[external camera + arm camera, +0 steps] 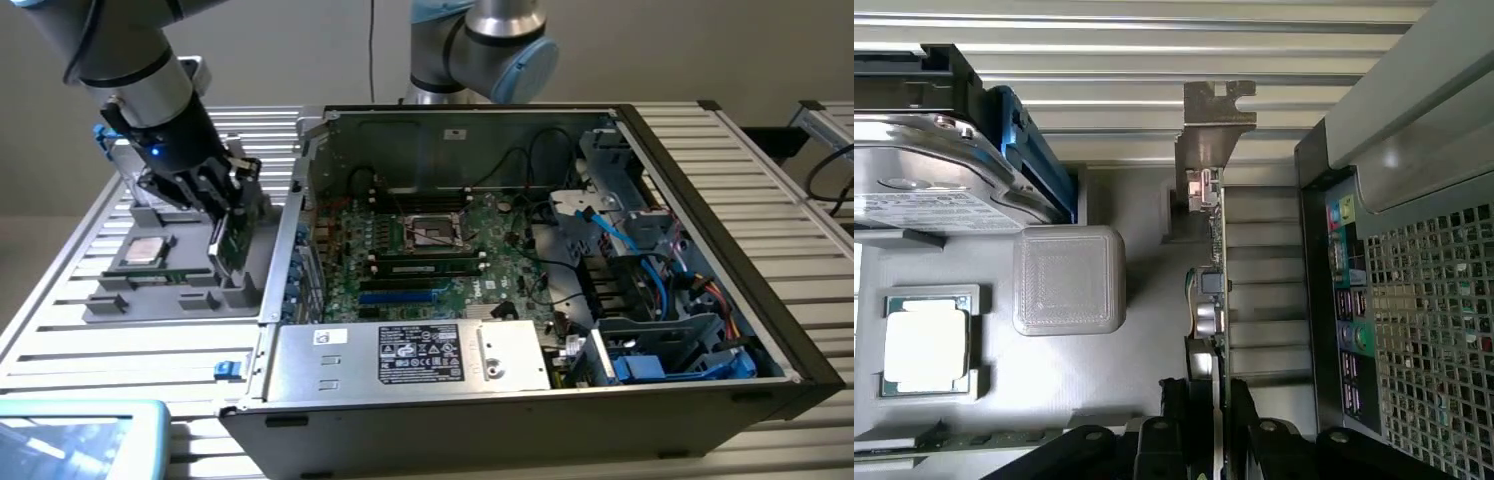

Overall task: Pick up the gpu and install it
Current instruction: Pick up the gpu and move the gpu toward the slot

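Our hand (pixel 220 205) grips the gpu (pixel 230 240), which stands on edge at the grey tray (pixel 174 300). In the exterior view that is nine o'clock from the case (pixel 767 300). The wrist view adds the card's silver bracket (pixel 1211 125).

The table (pixel 747 170) was a surface of pale aluminium slats with narrow grooves between them. A grey moulded tray (pixel 174 300) lay flat on it toward the exterior view's left. Just beside the tray, an open computer case (pixel 534 430) lay on its side across the middle and the exterior view's right, and a small blue clip (pixel 224 369) sat on the slats near the case's front corner.
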`<action>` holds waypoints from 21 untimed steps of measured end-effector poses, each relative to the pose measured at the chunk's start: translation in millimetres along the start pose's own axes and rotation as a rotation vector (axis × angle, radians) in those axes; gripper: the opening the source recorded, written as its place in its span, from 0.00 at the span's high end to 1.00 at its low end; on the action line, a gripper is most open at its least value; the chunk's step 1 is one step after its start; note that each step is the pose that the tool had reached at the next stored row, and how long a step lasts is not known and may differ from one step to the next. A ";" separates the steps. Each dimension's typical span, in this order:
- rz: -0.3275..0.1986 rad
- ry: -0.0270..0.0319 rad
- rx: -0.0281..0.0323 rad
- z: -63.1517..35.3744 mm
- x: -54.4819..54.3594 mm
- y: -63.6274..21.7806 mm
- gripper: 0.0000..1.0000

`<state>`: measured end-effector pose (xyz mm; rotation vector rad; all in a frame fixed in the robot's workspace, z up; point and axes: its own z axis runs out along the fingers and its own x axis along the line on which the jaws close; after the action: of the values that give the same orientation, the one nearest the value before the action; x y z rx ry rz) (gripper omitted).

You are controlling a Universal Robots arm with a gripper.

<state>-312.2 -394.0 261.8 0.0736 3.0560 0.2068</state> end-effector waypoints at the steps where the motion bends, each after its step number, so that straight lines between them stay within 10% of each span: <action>1: 0.000 0.0002 0.0000 -4.3 -0.1 0.5 0.72; 21: 0.000 0.0055 -0.0002 -88.7 -9.6 3.3 0.72</action>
<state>-309.6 -403.0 350.5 0.0729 3.0615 0.2077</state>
